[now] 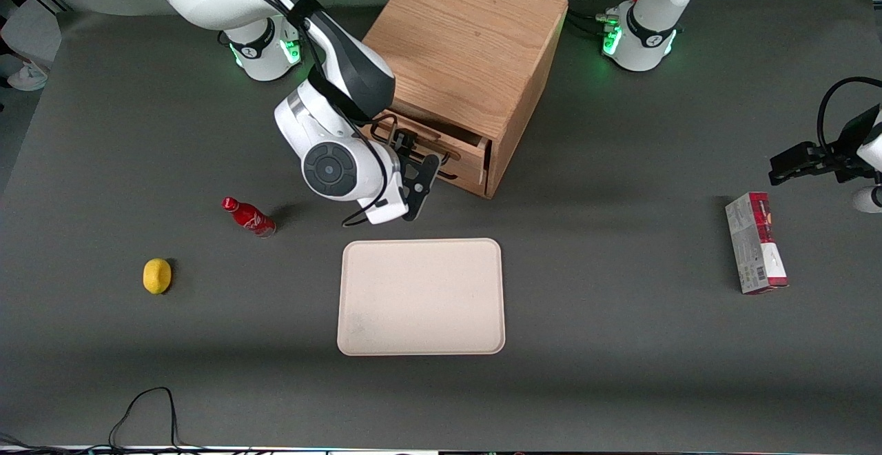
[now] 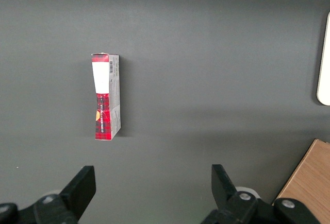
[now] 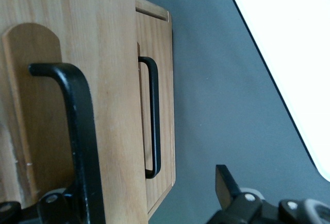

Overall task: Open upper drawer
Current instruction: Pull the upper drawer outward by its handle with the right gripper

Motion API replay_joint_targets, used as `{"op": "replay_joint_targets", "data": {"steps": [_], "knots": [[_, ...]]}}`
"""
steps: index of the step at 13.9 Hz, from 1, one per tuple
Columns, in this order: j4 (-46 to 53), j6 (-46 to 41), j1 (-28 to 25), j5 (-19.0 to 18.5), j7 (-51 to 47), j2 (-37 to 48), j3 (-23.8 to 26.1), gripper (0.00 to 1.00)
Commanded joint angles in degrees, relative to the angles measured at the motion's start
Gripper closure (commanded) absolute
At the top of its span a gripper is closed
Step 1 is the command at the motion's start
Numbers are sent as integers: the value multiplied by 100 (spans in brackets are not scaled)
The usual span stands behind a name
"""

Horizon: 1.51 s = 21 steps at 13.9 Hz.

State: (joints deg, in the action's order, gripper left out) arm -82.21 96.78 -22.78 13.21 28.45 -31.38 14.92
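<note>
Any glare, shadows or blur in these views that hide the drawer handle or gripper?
Front view: the arm covers much of the upper drawer; gripper in front of it. Right wrist view: tray glares white, upper drawer's handle close and soft, lower drawer's handle sharp.

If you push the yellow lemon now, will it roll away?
Probably: the small yellow lemon looks rounded, so it may wobble away unevenly. Being small, it's likely light. The open gripper is at the oak upper drawer, away from it.
</note>
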Motion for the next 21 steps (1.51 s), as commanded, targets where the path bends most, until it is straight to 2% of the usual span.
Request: {"op": "replay_joint_targets", "data": {"steps": [1,21], "knots": [[118,16,2,24,143,-43,-6,0],[829,7,353,-38,240,-518,-6,0]]}}
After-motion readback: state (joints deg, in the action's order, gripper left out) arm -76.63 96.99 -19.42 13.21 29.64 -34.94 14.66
